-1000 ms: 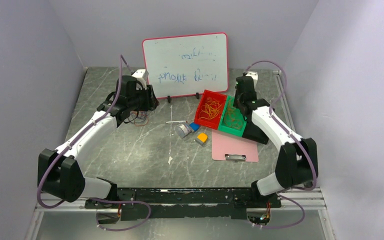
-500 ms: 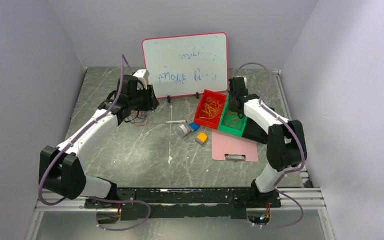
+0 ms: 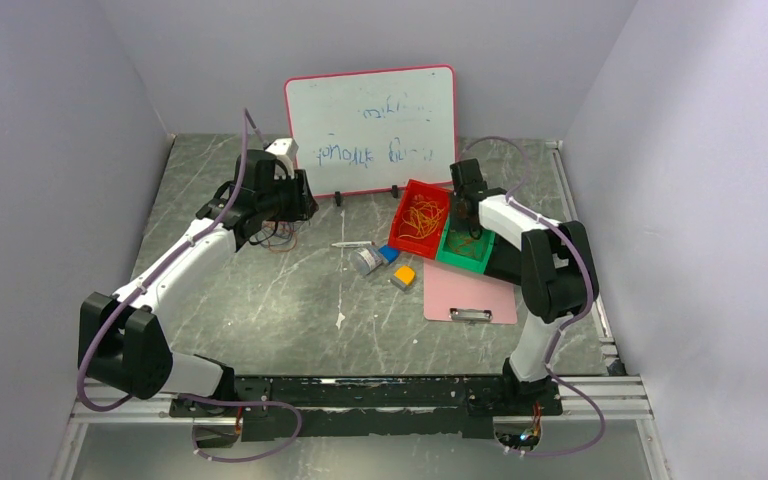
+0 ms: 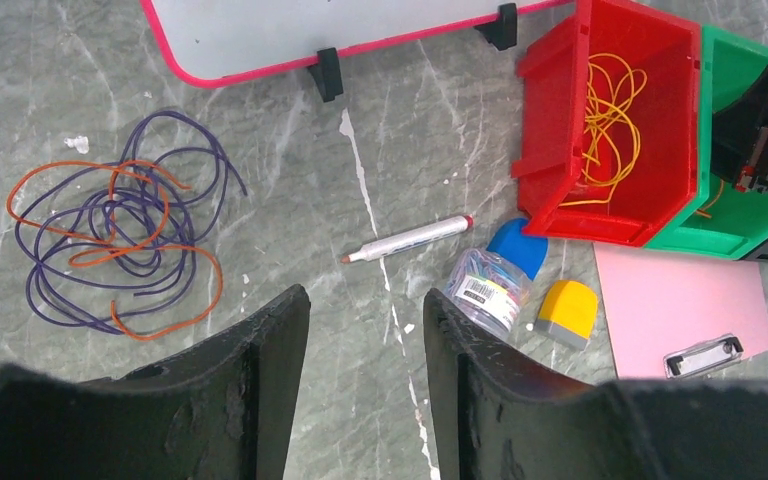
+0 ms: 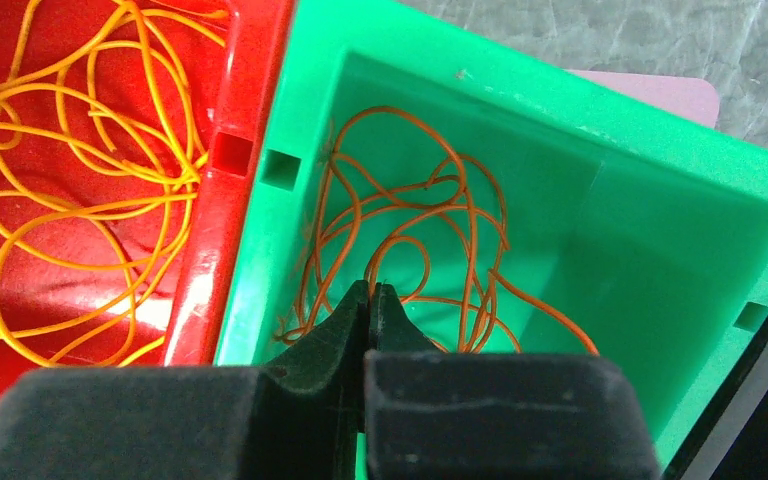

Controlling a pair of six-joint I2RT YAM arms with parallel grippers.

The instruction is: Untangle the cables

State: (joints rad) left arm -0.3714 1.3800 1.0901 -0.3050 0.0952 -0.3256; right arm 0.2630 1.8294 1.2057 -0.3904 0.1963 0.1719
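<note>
A loose tangle of dark purple and orange cables [image 4: 110,235] lies on the table, left of my left gripper [image 4: 367,300]. That gripper hangs open above bare table with nothing between its fingers. In the top view the tangle [image 3: 278,237] sits just below the left gripper [image 3: 300,205]. My right gripper [image 5: 370,290] is shut over the green bin [image 5: 520,110]. A loop of the orange cable [image 5: 400,200] in the bin rises to its tips. Yellow cable [image 5: 80,160] lies in the red bin [image 5: 250,100] beside it.
A whiteboard [image 3: 370,130] stands at the back. Between the arms lie a marker [image 4: 410,238], a jar of coloured clips [image 4: 487,288], a blue cap [image 4: 518,245] and a yellow-grey block [image 4: 567,310]. A pink clipboard [image 4: 680,310] lies in front of the bins.
The right arm has reached down, and its gripper has shifted a little left over the green bin. The left arm has hardly moved.
</note>
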